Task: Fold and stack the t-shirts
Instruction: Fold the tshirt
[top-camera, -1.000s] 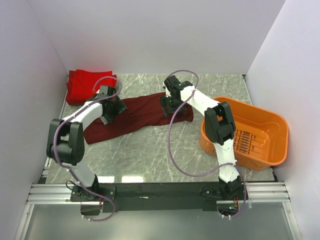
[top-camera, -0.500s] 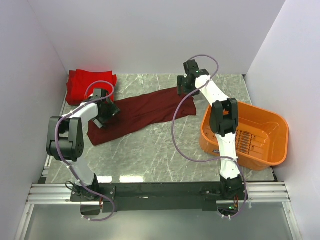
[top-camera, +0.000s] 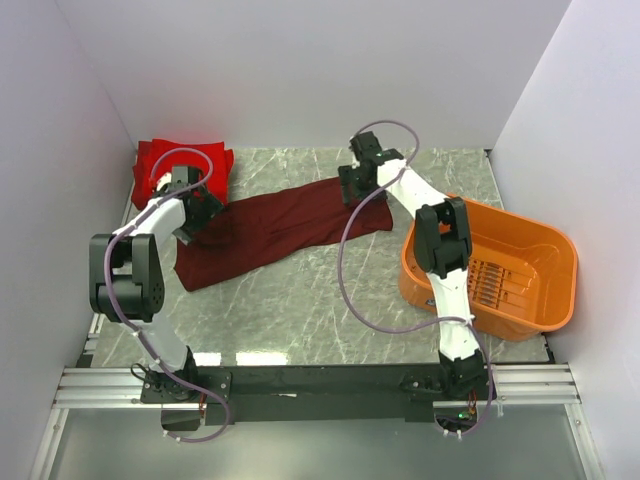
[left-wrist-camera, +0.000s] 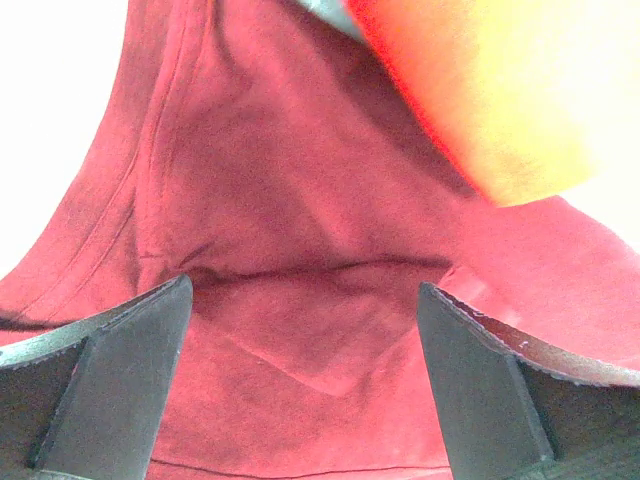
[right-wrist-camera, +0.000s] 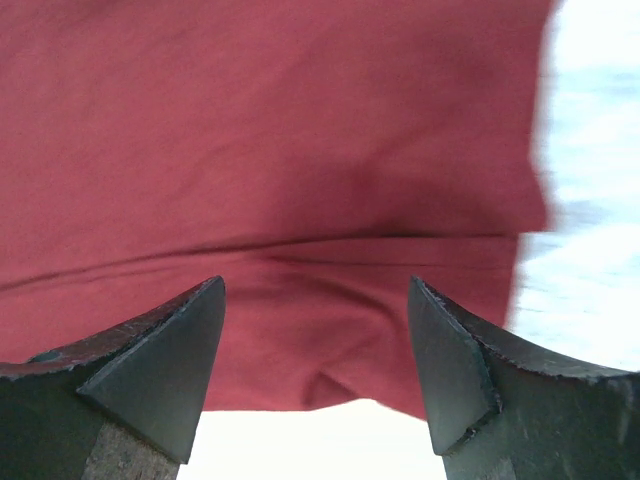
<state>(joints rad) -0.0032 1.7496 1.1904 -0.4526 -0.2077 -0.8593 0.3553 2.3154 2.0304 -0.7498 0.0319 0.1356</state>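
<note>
Grey marbled tabletop (top-camera: 300, 300) carries a dark maroon cloth t-shirt (top-camera: 270, 228), spread lengthwise between the two grippers. Left gripper (left-wrist-camera: 305, 300) gapes fully and holds nothing, directly over the shirt's end, with a heap of bright red cloth t-shirts (top-camera: 158, 165) just beyond its fingers. Right gripper (right-wrist-camera: 315, 290) stands wide and empty above the shirt's opposite edge.

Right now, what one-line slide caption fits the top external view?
Open left gripper and open right gripper over opposite ends of the maroon t-shirt; red t-shirts back left, orange basket at right.
</note>
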